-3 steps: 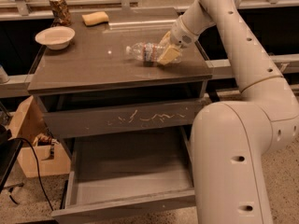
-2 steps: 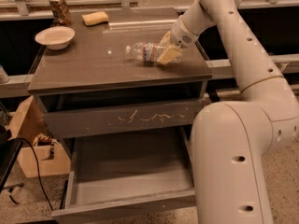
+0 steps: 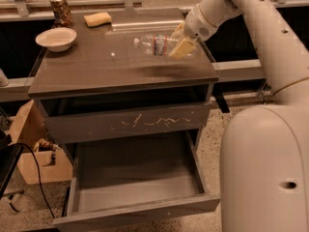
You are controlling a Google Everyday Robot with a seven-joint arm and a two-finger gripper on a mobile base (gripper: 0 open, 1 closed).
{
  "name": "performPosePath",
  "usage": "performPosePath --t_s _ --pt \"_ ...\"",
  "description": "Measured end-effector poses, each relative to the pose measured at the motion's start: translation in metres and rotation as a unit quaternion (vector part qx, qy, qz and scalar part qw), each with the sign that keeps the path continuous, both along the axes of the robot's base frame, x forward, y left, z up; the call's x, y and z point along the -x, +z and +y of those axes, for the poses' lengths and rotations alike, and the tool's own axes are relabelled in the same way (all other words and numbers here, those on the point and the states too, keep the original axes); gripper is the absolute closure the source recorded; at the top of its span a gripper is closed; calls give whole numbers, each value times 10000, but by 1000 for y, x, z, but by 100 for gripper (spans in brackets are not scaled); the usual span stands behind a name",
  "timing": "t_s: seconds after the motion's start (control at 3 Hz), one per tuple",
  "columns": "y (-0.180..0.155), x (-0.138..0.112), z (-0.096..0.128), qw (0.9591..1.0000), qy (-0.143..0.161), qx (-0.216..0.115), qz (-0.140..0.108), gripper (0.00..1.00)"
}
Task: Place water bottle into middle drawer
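The water bottle (image 3: 154, 44) is a clear bottle with a red-and-blue label. It lies sideways with its white cap pointing left, just above the right part of the grey cabinet top (image 3: 96, 66). My gripper (image 3: 179, 43) reaches in from the upper right, and its tan fingers (image 3: 182, 48) are shut on the bottle's base end. The middle drawer (image 3: 140, 211) has a plain front and stands pulled out low at the front, its grey inside showing nothing in it. It is well below and in front of the gripper.
A grey drawer front with pale scratch marks (image 3: 130, 124) sits closed above the open drawer. A white bowl (image 3: 56, 37), a patterned can (image 3: 61, 8) and a yellow sponge (image 3: 97, 19) stand at the back left of the top. A cardboard box (image 3: 29, 144) and a cable are on the floor at left.
The gripper and the bottle in it have risen slightly and shifted a little to the right over the cabinet top. The drawers have not moved.
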State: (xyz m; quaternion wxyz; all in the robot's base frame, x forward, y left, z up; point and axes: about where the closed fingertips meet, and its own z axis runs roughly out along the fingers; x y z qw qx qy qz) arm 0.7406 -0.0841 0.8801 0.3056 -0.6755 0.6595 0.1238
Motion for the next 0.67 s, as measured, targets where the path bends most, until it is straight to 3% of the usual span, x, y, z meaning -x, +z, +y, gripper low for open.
performPosePath --t_s 0.33,0.67 --pt "36 30 -21 9991 -153 -25 -385 100" --pt "89 67 -38 9926 -419 -153 -1134 100"
